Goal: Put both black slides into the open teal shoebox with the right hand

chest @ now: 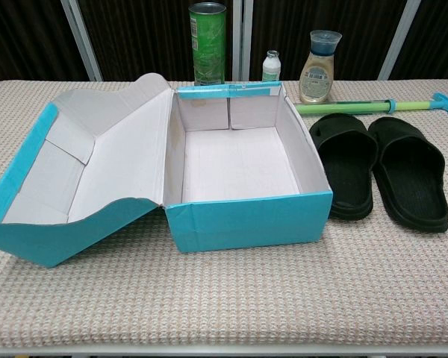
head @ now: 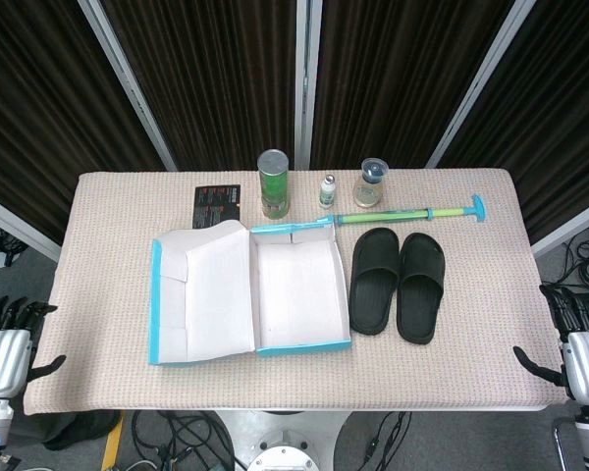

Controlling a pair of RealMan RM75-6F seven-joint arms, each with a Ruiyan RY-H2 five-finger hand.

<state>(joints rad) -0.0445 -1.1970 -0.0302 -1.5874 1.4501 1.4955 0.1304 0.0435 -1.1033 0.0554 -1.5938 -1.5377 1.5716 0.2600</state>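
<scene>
Slides lie paired just right of the open teal shoebox; right hand, fingers spread and empty, hangs well right of it.

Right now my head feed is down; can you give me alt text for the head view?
An open teal shoebox, empty, sits mid-table with its lid folded out to the left, and two black slides lie side by side just right of it. Behind them are a green can, two small bottles and a green rod. Both hands, left hand and right hand, hang empty at the table's near corners.
</scene>
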